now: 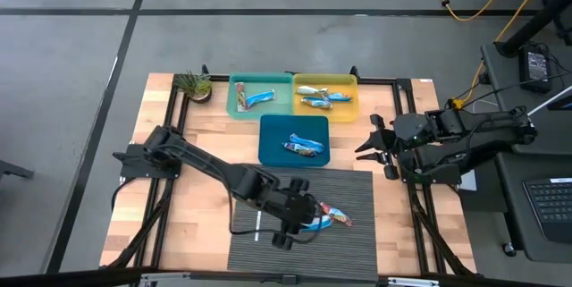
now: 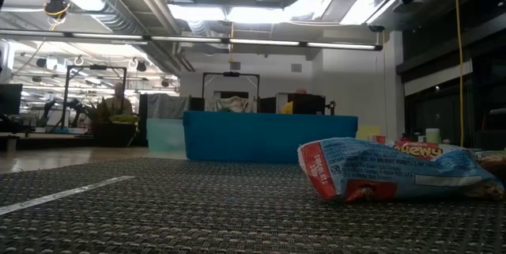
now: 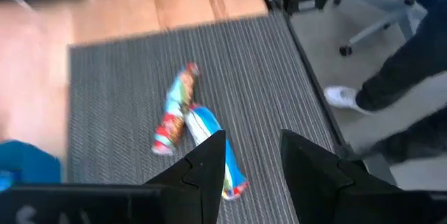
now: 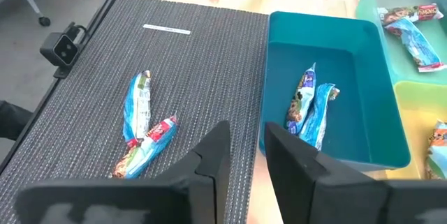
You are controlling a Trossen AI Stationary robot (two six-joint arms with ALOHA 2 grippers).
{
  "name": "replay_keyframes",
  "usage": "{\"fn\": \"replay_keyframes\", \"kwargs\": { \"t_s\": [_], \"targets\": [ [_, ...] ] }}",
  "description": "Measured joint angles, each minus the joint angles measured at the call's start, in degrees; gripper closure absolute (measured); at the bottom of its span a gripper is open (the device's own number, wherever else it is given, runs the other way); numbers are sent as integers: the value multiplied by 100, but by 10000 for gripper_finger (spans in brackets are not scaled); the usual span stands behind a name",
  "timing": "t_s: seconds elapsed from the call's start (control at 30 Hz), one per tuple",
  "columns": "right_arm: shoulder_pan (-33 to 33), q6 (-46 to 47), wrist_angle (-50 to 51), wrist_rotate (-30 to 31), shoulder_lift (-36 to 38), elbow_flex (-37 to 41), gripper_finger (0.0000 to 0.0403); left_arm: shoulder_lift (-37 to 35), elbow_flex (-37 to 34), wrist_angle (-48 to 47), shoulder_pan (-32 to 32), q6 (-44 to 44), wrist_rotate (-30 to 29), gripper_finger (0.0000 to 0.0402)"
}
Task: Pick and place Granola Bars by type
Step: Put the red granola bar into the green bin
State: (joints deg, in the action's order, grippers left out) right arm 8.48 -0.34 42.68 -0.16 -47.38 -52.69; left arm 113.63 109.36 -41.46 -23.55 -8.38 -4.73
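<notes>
Two granola bars lie touching on the grey mat: a blue one (image 1: 319,224) (image 3: 209,144) and a multicoloured red-and-green one (image 1: 336,215) (image 3: 176,109). The low view shows them flat on the mat (image 2: 395,171) with no gripper beside them. My left gripper (image 1: 295,224) (image 3: 251,158) hovers open above the blue bar's near end. My right gripper (image 1: 374,144) (image 4: 246,144) waits open off the mat's far right corner, beside the blue bin. More bars lie in the blue bin (image 1: 304,147) (image 4: 311,109), the teal bin (image 1: 256,98) and the yellow bin (image 1: 322,97).
Three bins stand beyond the mat: blue bin (image 1: 268,144), teal bin (image 1: 234,99), yellow bin (image 1: 350,108). A small potted plant (image 1: 194,85) sits at the far left. A thin white stick (image 1: 257,226) lies on the mat (image 1: 357,242). A person's legs show beyond the table (image 3: 398,77).
</notes>
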Motion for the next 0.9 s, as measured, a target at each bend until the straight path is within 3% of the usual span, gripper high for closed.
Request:
{"fn": "replay_keyframes", "kwargs": {
  "t_s": [0.2, 0.6, 0.9],
  "targets": [
    [-1, 4, 0, -119, 1, 0, 311, 424, 0, -184, 41, -219, 181, 249],
    [0, -3, 8, -313, 1, 0, 311, 1266, -4, -183, 45, -746, 232, 148],
    [1, -170, 11, -614, 1, 0, 311, 1652, 0, 79, 45, -957, 130, 139]
  ]
}}
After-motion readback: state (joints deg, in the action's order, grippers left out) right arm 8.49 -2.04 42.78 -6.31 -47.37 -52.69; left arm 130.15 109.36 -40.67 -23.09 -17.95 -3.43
